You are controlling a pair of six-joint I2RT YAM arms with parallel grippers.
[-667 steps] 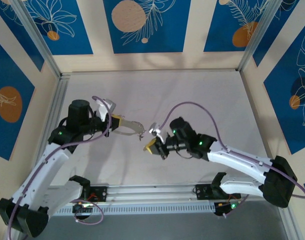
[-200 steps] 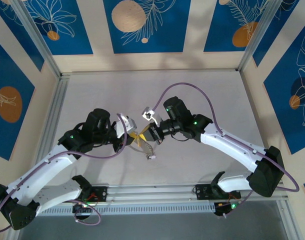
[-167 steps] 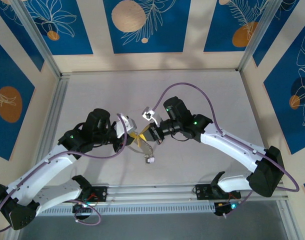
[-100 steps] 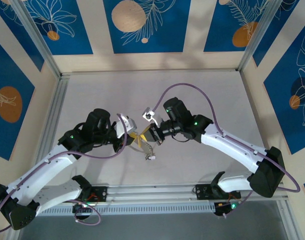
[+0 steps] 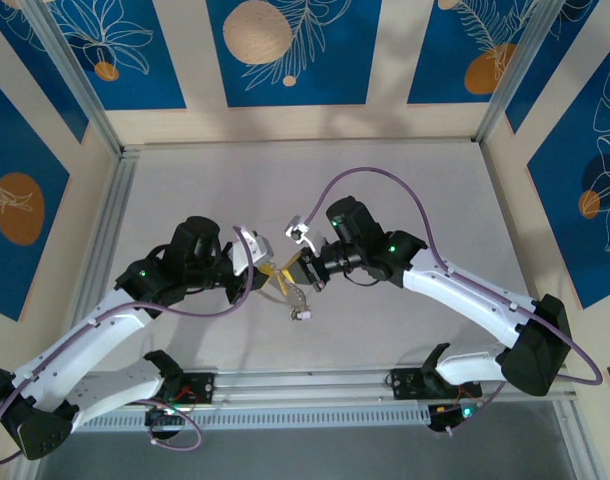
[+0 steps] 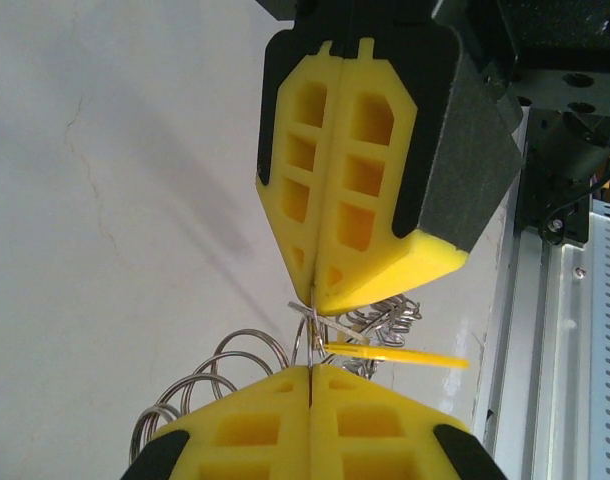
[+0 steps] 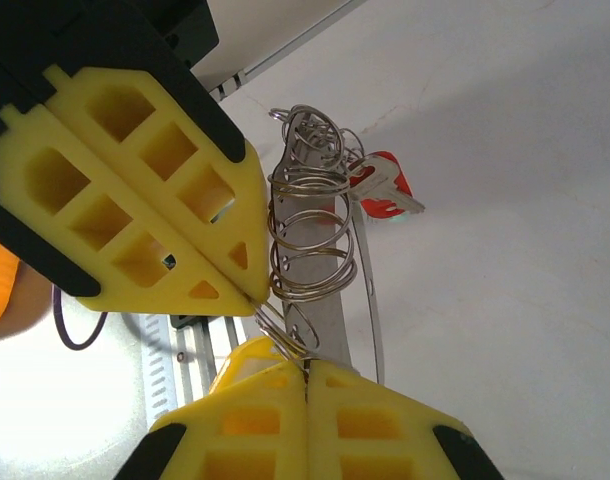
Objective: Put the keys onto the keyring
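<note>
My two grippers meet tip to tip above the near middle of the table, the left gripper point(image 5: 271, 270) point(image 6: 310, 372) and the right gripper point(image 5: 295, 272) point(image 7: 305, 368) both shut. Between them runs the keyring point(image 7: 368, 300), a thin grey band whose wire point(image 6: 310, 340) enters the left jaws. Several small split rings point(image 7: 310, 240) are strung along it. The right jaws pinch one small ring point(image 7: 290, 340) that reaches up to the left fingertips point(image 7: 247, 285). A red-tagged key point(image 7: 380, 185), a yellow tag point(image 6: 395, 356) and more keys point(image 5: 300, 305) hang below the tips.
The white tabletop point(image 5: 405, 190) lies open behind and beside the arms. An aluminium rail point(image 5: 305, 385) with the arm bases runs along the near edge. Metal frame posts point(image 5: 105, 130) and patterned walls close in the sides.
Since a few seconds ago both arms have swung in and met over the near middle. Over the last second they hold still; only the hanging keys sway a little.
</note>
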